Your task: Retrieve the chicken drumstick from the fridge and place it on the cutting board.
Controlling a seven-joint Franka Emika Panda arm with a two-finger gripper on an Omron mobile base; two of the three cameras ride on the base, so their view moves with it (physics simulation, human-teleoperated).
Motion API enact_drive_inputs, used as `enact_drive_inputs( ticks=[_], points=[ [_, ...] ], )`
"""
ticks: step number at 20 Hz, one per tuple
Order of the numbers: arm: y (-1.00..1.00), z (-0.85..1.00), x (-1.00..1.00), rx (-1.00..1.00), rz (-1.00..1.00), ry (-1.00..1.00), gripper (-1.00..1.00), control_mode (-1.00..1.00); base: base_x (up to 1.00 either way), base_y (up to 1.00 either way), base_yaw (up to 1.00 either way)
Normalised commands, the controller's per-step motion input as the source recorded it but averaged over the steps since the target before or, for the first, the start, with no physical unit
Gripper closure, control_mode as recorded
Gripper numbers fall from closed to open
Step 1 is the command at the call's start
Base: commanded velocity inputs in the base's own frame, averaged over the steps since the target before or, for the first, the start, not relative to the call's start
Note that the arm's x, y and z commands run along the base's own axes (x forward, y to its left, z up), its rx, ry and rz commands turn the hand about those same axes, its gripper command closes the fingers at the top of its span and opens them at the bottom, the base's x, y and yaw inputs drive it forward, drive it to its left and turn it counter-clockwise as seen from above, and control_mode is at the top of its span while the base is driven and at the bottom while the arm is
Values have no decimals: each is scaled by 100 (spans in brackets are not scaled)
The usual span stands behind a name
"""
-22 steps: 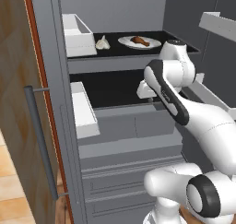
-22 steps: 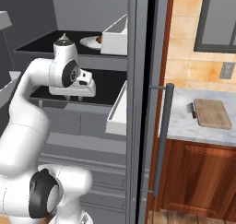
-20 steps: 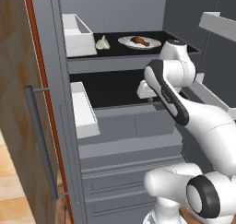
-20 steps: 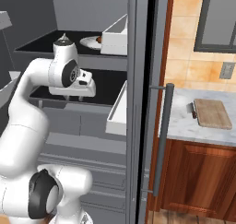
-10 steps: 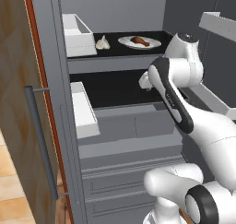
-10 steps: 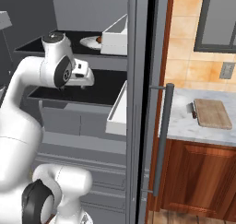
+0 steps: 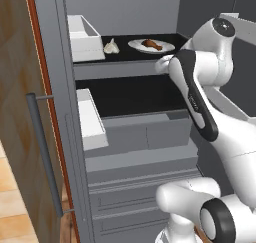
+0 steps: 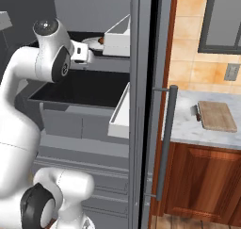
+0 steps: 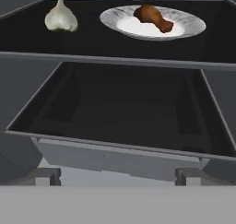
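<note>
One arm raised at fridge (image 7: 60,87) shelf, claw (image 9: 117,174) wide — facing chicken drumstick (image 9: 152,16)

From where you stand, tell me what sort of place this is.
A home kitchen, rendered in simulation. An open fridge holds a chicken drumstick on a plate beside a garlic bulb. To its right, a cutting board lies on a marble counter over wooden cabinets.

You're in a rendered home kitchen.
You can tell by the open fridge (image 7: 125,137) with its dark shelves, a plate (image 9: 184,27) holding a chicken drumstick (image 9: 152,16) beside a garlic bulb (image 9: 61,18), the brown wooden cabinets (image 8: 202,181), the tiled wall (image 8: 188,58), and the marble counter (image 8: 183,129) carrying a cutting board (image 8: 216,116).
</note>
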Motion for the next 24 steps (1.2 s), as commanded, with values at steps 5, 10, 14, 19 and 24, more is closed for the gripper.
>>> enact_drive_inputs(
  ticks=[5, 10, 14, 19, 24],
  points=[
    [-10, 44, 45, 3, 0, -17, -100, -100, 0, 0, 0],
    [-22, 8, 50, 0, 0, -14, -100, -100, 0, 0, 0],
    [-23, 0, 52, 0, -4, -13, -100, -100, 0, 0, 0],
    [-4, 0, 62, 0, -1, 0, -100, -100, 0, 0, 0],
    [-5, 11, 68, 0, -1, 0, -100, -100, 0, 0, 0]
  ],
)
